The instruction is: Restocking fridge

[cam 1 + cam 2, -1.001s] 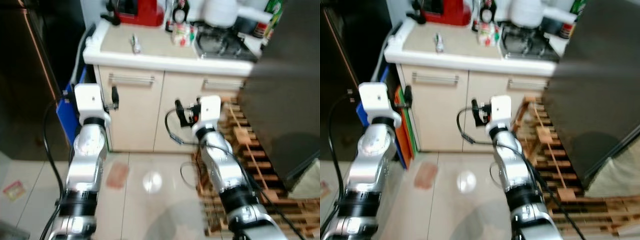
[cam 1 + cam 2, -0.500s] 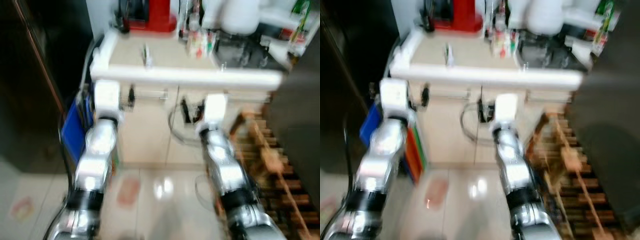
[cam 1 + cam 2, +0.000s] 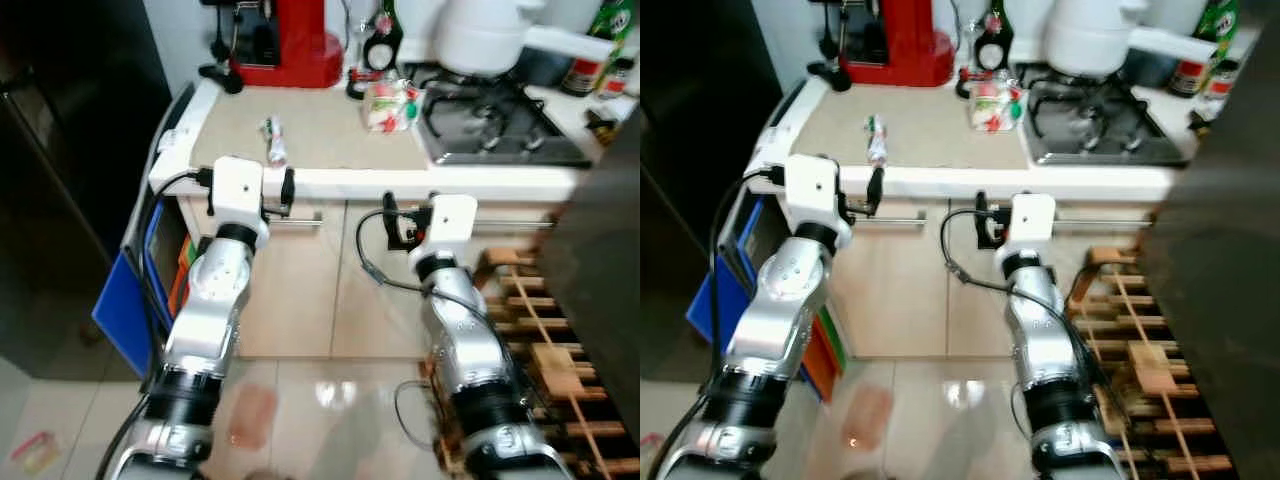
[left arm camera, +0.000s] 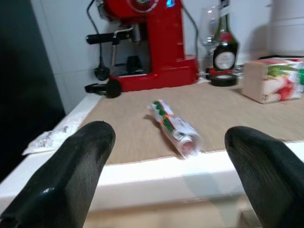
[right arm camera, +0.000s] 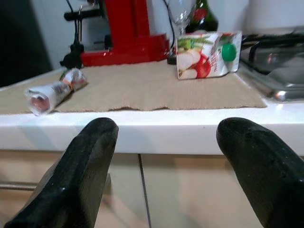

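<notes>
Since the earlier frames the robot has come closer to the tabletop [image 3: 330, 140], and both grippers now stand just before its near edge. The left gripper [image 4: 164, 156] is wide open and holds nothing; the right gripper [image 5: 166, 147] is the same. Just beyond the left one lies a rolled packet [image 4: 173, 127], probably the first thing to take. Farther right, near the stove [image 3: 495, 125], the juice carton [image 5: 205, 54] lies on its side, with the red coffee machine [image 3: 290, 45] at the far edge.
</notes>
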Available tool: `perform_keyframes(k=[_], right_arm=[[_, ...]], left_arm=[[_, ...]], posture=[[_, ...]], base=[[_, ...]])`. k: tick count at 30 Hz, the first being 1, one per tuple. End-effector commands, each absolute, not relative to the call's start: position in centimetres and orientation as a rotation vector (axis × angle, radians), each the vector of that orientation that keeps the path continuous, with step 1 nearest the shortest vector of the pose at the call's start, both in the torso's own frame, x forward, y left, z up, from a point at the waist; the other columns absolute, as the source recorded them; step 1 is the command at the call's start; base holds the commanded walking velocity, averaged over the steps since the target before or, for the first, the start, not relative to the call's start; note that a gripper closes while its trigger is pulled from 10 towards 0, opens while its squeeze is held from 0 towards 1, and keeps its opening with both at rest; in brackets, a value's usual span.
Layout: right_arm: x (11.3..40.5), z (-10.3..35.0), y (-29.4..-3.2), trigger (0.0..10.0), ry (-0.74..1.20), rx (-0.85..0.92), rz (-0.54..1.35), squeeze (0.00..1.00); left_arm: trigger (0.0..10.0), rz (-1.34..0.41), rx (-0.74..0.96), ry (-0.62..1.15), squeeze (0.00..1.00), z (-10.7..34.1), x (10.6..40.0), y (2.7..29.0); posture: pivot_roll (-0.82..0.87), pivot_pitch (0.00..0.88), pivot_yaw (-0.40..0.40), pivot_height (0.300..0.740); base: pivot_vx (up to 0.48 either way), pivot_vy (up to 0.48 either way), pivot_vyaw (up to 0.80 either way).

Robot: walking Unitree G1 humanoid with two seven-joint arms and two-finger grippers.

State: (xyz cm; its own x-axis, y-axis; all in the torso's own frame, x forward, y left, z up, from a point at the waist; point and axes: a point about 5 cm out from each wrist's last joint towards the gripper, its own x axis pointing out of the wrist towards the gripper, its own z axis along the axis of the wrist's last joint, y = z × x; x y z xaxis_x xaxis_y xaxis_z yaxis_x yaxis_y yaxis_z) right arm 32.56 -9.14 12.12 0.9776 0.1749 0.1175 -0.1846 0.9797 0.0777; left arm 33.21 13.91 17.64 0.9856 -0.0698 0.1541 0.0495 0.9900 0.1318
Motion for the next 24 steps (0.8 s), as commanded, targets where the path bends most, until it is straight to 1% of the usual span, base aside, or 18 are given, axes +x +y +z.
perform_keyframes(k=[1, 5, 6, 9, 10, 15, 17, 19, 24], right_arm=[[32.3, 11.9, -10.4, 10.0, -0.103, 0.080, 0.147, 0.02], [32.1, 11.7, -10.6, 10.0, -0.093, 0.078, 0.145, 0.02], [31.9, 11.6, -10.6, 10.0, -0.091, 0.078, 0.145, 0.02], [31.4, 11.4, -10.7, 10.0, -0.084, 0.077, 0.143, 0.02], [31.3, 11.3, -10.7, 10.0, -0.078, 0.077, 0.144, 0.02], [30.6, 10.4, -11.0, 10.0, -0.043, 0.074, 0.145, 0.02], [30.4, 10.3, -11.1, 10.0, -0.033, 0.071, 0.153, 0.03], [30.4, 10.3, -11.1, 10.0, -0.027, 0.069, 0.159, 0.02], [30.5, 10.6, -10.7, 10.0, -0.019, 0.072, 0.172, 0.03]], left_arm=[[10.0, -0.090, 0.115, -0.210, 0.00, 19.7, 33.2, 12.8], [10.0, -0.065, 0.110, -0.224, 0.00, 21.2, 33.3, 13.2], [10.0, -0.015, 0.122, -0.218, 0.00, 22.1, 33.4, 13.9], [10.0, 0.021, 0.077, -0.227, 0.00, 24.4, 34.1, 15.2], [10.0, 0.038, 0.088, -0.232, 0.00, 25.4, 34.6, 15.8], [10.0, 0.085, 0.159, -0.266, 0.00, 30.4, 36.4, 19.1], [10.0, 0.092, 0.171, -0.219, 0.00, 30.9, 37.1, 20.2], [10.0, 0.088, 0.153, -0.132, 0.00, 30.3, 38.0, 21.3], [10.0, 0.036, 0.045, 0.032, 0.00, 29.1, 40.0, 22.9]], posture=[[0.05, 0.000, 0.042, 0.740], [0.05, 0.000, 0.044, 0.740], [0.05, 0.000, 0.043, 0.740], [0.05, 0.000, 0.045, 0.740], [0.05, 0.000, 0.046, 0.740], [0.06, 0.000, 0.027, 0.740], [0.07, 0.000, 0.019, 0.740], [0.07, 0.000, 0.016, 0.740], [0.09, 0.000, 0.024, 0.740]], base=[[0.409, -0.244, 0.00], [0.411, -0.242, 0.00], [0.420, 0.000, 0.00], [0.470, 0.000, 0.00], [0.300, 0.000, 0.00], [0.000, 0.000, 0.00], [0.000, 0.000, 0.00], [0.000, 0.000, 0.00], [0.000, 0.000, 0.00]])
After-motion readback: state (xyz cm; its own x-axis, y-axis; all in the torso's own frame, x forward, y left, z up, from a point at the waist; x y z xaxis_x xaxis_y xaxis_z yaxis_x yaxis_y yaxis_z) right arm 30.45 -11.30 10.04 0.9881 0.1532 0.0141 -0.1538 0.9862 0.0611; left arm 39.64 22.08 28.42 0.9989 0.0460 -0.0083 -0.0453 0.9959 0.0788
